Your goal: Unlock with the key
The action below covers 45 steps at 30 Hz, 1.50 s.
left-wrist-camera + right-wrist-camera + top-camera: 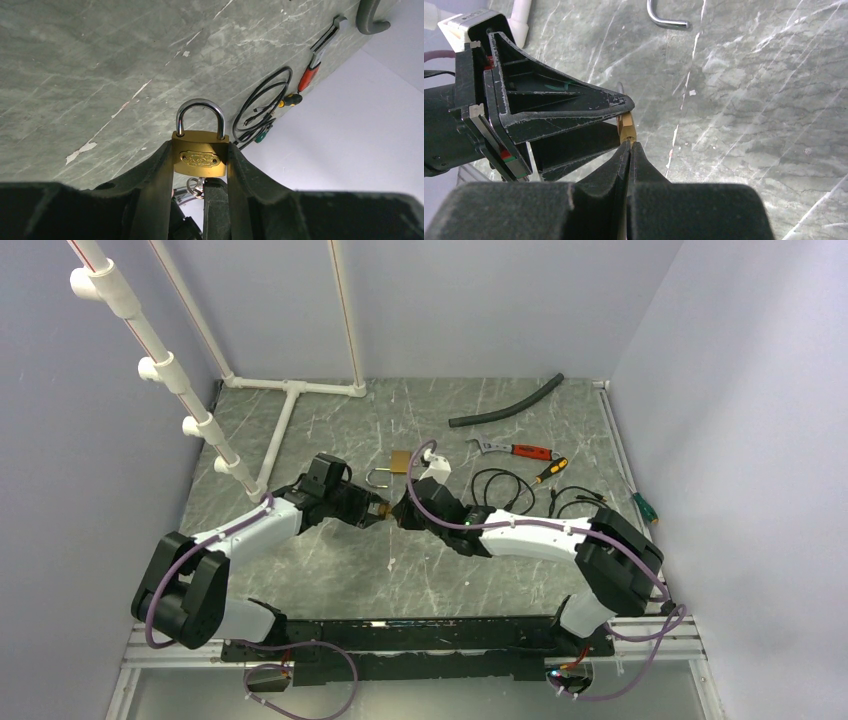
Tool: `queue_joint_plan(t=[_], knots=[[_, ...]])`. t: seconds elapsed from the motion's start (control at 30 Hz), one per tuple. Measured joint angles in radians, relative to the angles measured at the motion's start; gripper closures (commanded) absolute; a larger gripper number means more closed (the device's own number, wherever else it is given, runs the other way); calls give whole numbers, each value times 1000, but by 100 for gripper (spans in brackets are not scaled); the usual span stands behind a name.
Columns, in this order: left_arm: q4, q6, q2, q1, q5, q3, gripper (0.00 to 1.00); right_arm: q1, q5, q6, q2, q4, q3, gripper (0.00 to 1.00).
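Observation:
My left gripper is shut on a brass padlock, gripping its two sides. The silver shackle points away from the wrist and looks closed. The key sits at the padlock's underside, and only its small metal ring and a bit of shank show. My right gripper is shut on the key, with its tips against the padlock's brass base. In the top view the left gripper and right gripper meet tip to tip above the table's middle.
A second brass padlock lies on the table just behind the grippers. A red-handled wrench, a screwdriver, black cables and a black hose lie to the back right. A white pipe frame stands at the back left.

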Motion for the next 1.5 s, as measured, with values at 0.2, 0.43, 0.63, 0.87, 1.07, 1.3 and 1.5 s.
queue_joint_plan(t=[0.2,0.43,0.63,0.87,1.07,1.3,1.5], knots=[[-12,-20,0,-5,-13,7,100,30,86,23,5,5,0,100],[-83,-18,-14,-21,-74,58,100,56,164,29,11,77,-16,100],[-178,-12,-44,-42,-141,103,100,66,167,16,3,200,-68,100],[-183,-12,-71,-72,-182,108,100,69,172,-2,0,285,-98,100],[-184,-5,-74,-79,-186,110,100,75,185,-17,-5,367,-142,99],[-195,44,-114,-81,-208,113,100,75,154,-75,-17,384,-146,64],[-242,101,-158,-93,-213,154,100,74,129,-124,-113,359,-178,37]])
